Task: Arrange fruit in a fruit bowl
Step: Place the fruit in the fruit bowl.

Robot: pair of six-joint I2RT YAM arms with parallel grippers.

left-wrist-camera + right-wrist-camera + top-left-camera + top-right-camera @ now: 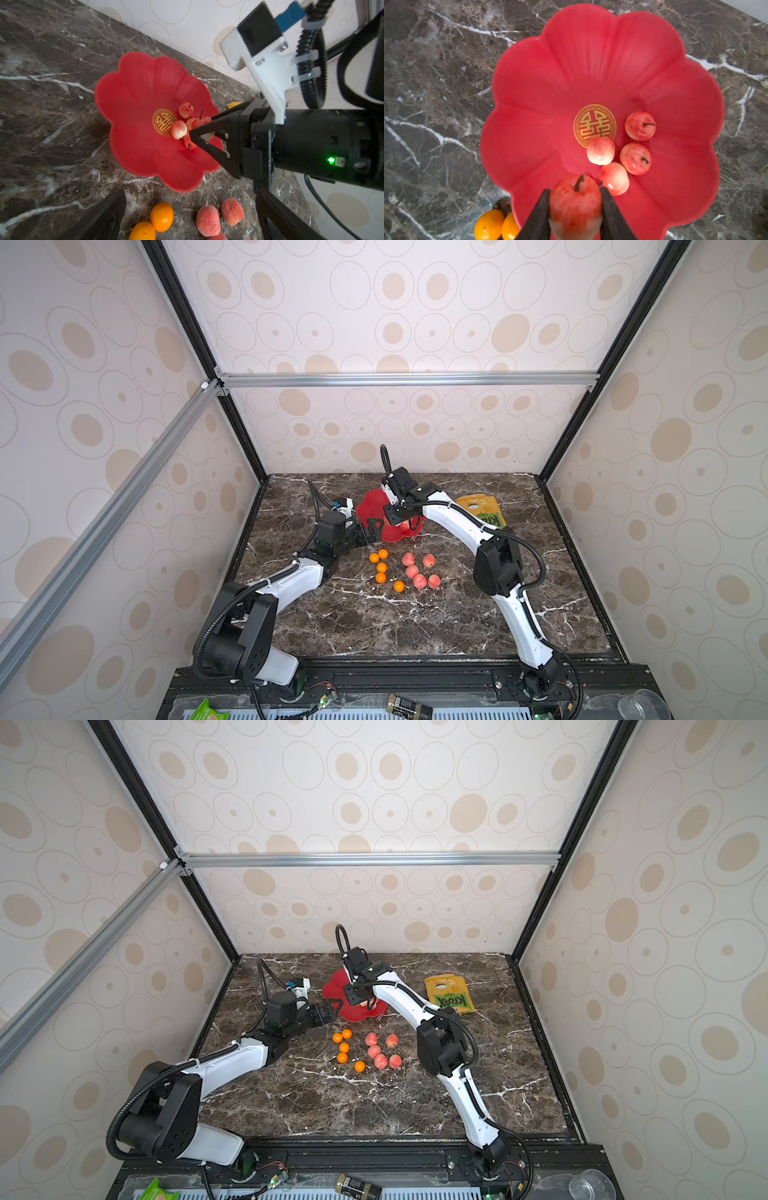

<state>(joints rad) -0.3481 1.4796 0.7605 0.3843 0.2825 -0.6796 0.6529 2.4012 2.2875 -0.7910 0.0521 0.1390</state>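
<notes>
Nearest on the marble table (374, 626) lie the loose fruit. Five orange fruits (381, 567) sit in a loose cluster on the left. Just right of them are five peach fruits (412, 571), close together.

Beyond them sits the red fruit bowl (529, 83), petal-rimmed, with a gold mark (595, 116) at its centre. Four small red stemmed fruits (635, 159) lie inside it. They are bunched on one side of the mark, and one overlaps the mark's edge. The rest of the bowl floor is bare.

The left arm comes in low from the near left corner and bends toward the middle. The left gripper (371, 531) is just beside the bowl's near left rim. Its fingers (108, 214) are spread wide with nothing between them. Whether it touches the rim I cannot tell.

The right arm rises from the near right corner and folds at the elbow. Its forearm reaches far and left over the bowl, and the wrist turns downward. The right gripper (575, 189) is clamped on a fifth red fruit (575, 207), stem up, held above the bowl's near side.

Farther right, well apart from the bowl, a yellow-green snack bag (482, 510) lies flat.
</notes>
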